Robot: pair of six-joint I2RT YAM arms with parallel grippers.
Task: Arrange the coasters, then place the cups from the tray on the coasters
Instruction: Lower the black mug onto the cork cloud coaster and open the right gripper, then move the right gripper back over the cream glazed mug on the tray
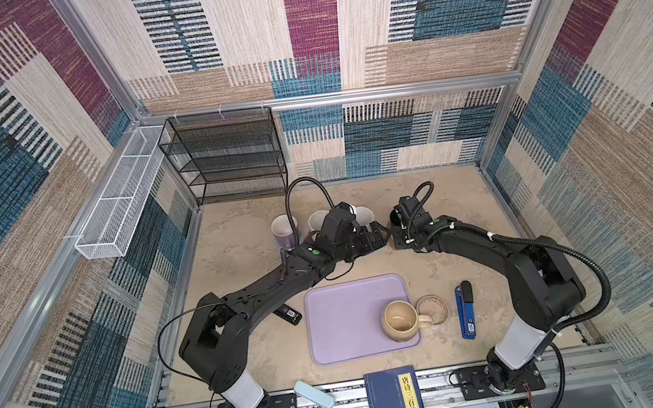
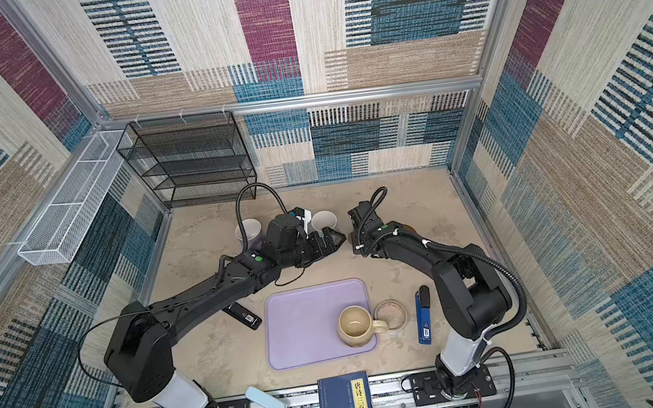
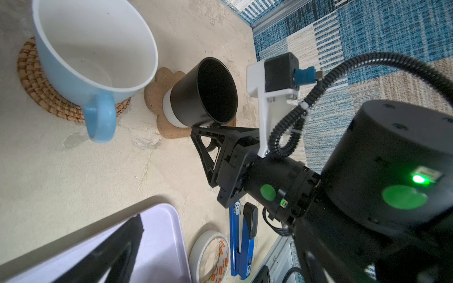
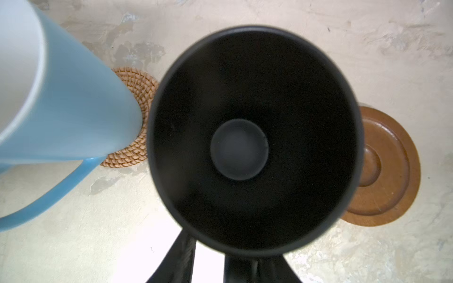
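Observation:
The matte black cup (image 4: 255, 139) stands on the paw-shaped cork coaster (image 3: 157, 98). My right gripper (image 4: 210, 259) is at its handle side, and table shows between its fingers (image 3: 208, 147). The light-blue cup (image 3: 93, 49) sits on the rattan coaster (image 3: 36, 90). A brown wooden coaster (image 4: 387, 166) lies bare beside the black cup. The lavender cup (image 1: 284, 231) and a white-rimmed cup (image 1: 317, 219) stand further left. My left gripper (image 1: 378, 234) hovers open and empty beside the cups. The cream cup (image 1: 399, 321) sits on the lilac tray (image 1: 342, 320).
Right of the tray lie a tape roll (image 1: 432, 310) and a blue stapler (image 1: 465, 309); a black pen-like object (image 1: 287, 314) lies to its left. A dark-blue book (image 1: 393, 402) and a pale-blue case (image 1: 314, 395) rest at the front edge. A black mesh rack (image 1: 227, 153) stands back left.

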